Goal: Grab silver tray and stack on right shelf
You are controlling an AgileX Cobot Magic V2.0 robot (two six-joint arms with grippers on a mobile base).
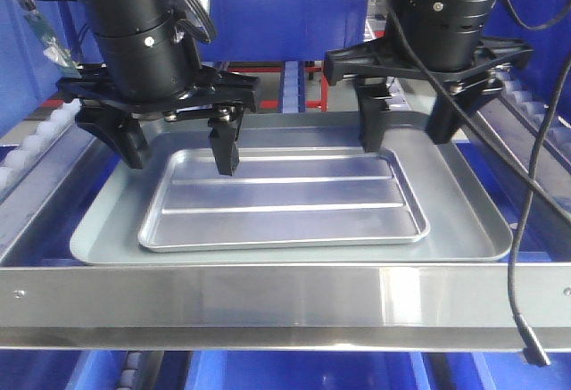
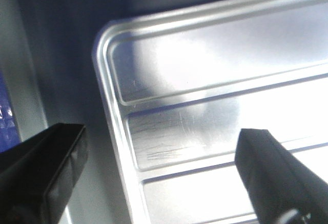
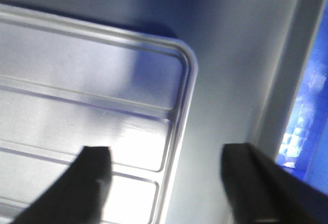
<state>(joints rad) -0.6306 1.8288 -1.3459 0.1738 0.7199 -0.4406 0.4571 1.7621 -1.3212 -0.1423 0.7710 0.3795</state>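
**Two grippers straddle far corners of silver tray**

The silver tray (image 1: 285, 198) lies flat inside a larger blue-grey tray (image 1: 464, 220), its two long ridges running side to side and its rim bright under the lights. All round the silver tray a band of the dull larger tray's floor shows, widest on its right.

The left gripper (image 1: 178, 162) hangs over the silver tray's far left corner with its fingers spread apart. One finger (image 1: 225, 153) is above the tray's floor just inside the rim, and the other (image 1: 132, 147) is outside the rim, above the blue-grey tray. The left wrist view shows the same straddle, with the rounded corner running between the two dark fingers of the left gripper (image 2: 161, 183).

The right gripper (image 1: 406, 140) is likewise spread wide at the silver tray's far right corner, one finger on each side of the rim. In the right wrist view the rim runs down between the fingers of the right gripper (image 3: 169, 193). Neither gripper holds anything (whether any fingertip touches metal cannot be told).

In front of the silver tray, beyond the larger tray's near rim, runs the shiny front bar of the shelf (image 1: 268, 305), a small screw (image 1: 20, 294) near its left end. White rollers (image 1: 36, 149) line the rack to the tray's left. A black cable (image 1: 526, 229) hangs to the tray's right.
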